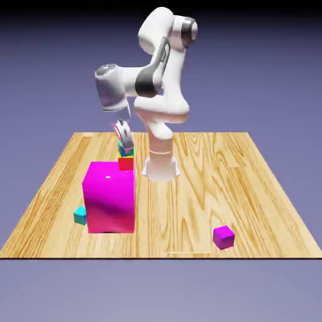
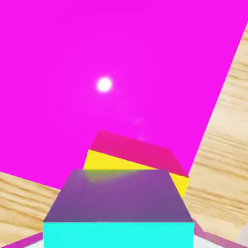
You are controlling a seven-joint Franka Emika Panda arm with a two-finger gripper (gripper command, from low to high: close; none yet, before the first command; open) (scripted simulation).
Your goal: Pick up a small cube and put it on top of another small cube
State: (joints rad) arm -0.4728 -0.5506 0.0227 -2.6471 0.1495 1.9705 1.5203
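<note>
We've got the green cube (image 1: 125,149) sitting on the red cube (image 1: 126,163) on top of the magenta block (image 1: 110,196), pincer (image 1: 122,134) still around it, so a skewed retreat could clip it and topple the stack.

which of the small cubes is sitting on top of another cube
The green cube, stacked on the red cube on top of the magenta block; the cyan cube and purple cube rest on the table.

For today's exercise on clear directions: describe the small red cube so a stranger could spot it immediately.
Find the big magenta block on the wooden table. On top of it, below the gripper, sits the red cube, the only small cube carrying a green cube on top.
</note>
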